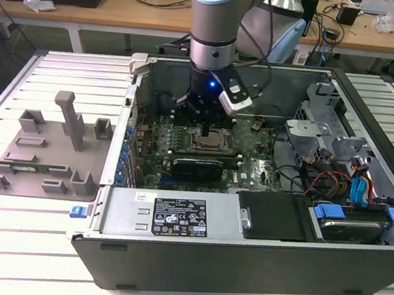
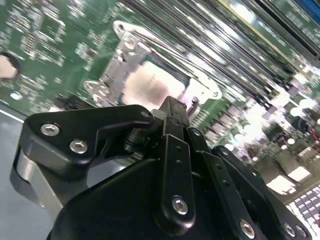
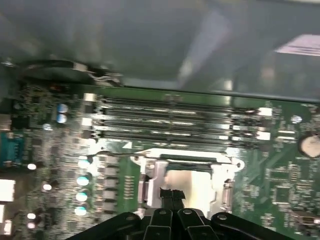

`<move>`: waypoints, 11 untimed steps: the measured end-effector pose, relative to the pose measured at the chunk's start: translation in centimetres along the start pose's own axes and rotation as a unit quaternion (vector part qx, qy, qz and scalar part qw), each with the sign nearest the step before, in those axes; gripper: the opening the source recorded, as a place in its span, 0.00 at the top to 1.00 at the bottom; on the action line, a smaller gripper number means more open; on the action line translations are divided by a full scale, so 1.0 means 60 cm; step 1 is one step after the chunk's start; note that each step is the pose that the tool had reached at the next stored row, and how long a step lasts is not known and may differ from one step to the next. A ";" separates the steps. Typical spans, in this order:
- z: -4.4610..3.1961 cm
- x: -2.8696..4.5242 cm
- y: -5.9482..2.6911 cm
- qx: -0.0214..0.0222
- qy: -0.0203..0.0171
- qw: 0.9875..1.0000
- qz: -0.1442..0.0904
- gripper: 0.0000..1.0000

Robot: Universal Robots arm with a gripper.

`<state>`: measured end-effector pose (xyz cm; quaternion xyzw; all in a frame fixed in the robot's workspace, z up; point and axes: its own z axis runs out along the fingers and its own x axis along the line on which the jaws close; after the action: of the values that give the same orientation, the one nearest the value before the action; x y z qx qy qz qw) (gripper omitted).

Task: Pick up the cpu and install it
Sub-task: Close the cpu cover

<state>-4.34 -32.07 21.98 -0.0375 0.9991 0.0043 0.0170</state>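
Silver-grey and washed pale by glare, the cpu [image 2: 150, 85] lies flat inside the metal socket frame [image 2: 117, 60] on the green motherboard [image 1: 254, 169]. In the first wrist view we see it [image 3: 192, 177] as a bright square with the frame [image 3: 149, 184] on either side of it. The gripper [image 1: 206, 131] hangs directly over the socket, and its fingers [image 3: 165, 195] are drawn close together, with nothing between them that we can make out. They sit just above the near edge of the chip, and we cannot tell whether they touch it. In both wrist views the gripper's black linkages hide the socket's near side.

Four long memory slots [image 3: 175, 122] run just beside the socket, and a row of capacitors [image 3: 82, 180] stands beside it too. The board sits deep inside an open computer case [image 1: 241, 261], with the power supply [image 1: 168, 218] along the near wall and a tangle of cables [image 1: 334, 179] toward the exterior view's right. A grey fixture tray [image 1: 49, 149] rests on the slatted tabletop [image 1: 31, 250], right beside the case on the exterior view's left.
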 end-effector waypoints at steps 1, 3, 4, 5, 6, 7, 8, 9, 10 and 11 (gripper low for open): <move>0.000 -0.014 -0.001 0.000 0.000 1.000 0.000 0.89; 0.000 -0.032 -0.002 0.001 0.000 1.000 0.000 0.89; -0.001 -0.033 -0.002 0.001 0.000 1.000 0.000 0.89; -0.002 -0.033 -0.002 0.001 0.000 1.000 0.000 0.89; -0.005 -0.033 -0.002 0.001 0.000 1.000 0.000 0.89; -0.009 -0.033 -0.002 0.001 0.000 1.000 0.000 0.89; -0.012 -0.033 -0.002 0.001 0.000 1.000 0.000 0.89; -0.015 -0.033 -0.002 0.001 0.000 1.000 0.000 0.89; -0.018 -0.033 -0.002 0.001 0.000 1.000 0.000 0.89; -0.020 -0.034 -0.002 0.001 0.000 1.000 0.000 0.89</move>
<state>-2.37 -32.02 23.25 -0.0376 0.9991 0.0034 0.0170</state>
